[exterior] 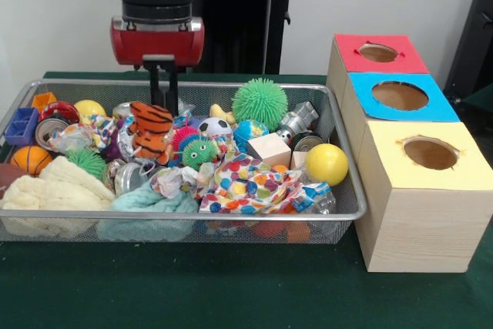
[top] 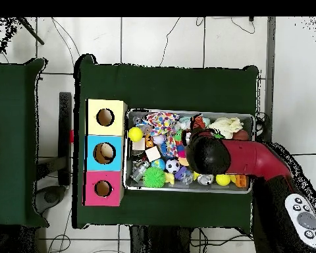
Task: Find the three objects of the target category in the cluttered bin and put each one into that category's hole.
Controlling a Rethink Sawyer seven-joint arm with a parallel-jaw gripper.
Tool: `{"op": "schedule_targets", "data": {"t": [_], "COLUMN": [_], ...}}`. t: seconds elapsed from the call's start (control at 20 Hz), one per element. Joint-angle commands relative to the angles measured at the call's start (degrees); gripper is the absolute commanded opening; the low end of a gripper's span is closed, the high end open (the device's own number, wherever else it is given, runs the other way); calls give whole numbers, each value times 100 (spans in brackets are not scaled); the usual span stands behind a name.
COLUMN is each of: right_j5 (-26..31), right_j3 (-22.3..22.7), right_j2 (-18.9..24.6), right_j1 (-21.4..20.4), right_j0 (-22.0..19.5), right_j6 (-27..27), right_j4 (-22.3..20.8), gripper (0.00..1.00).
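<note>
Seen from the front, a green spiky ball sits just picture-right of the gripper, with a small soccer ball below it. Further right lie a pale wooden cube and a yellow ball. Nearer the camera than the gripper spreads a spotted cloth. Far picture-left of it are a blue plastic block, a mini basketball and a cream knitted cloth.
</note>
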Motion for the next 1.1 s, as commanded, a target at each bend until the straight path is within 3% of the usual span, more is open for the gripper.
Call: {"op": "schedule_targets", "data": {"t": [0.05,0.3,0.55,0.9,1.1], "right_j5": [432,371,168,692,829], "right_j3": [768,1265,1654,1939,2011], "right_j2": [-107,-358,-608,-1059,-1392], "right_j1": [-599,-1071,-1287,-1892,-2031], "right_j0": [137,329,588,1202,1651], "right_j6": [657,907,1185,1336,1541], "right_j4": [325,513,662,1050,1185], "gripper": [0,0,0,0,0]}}
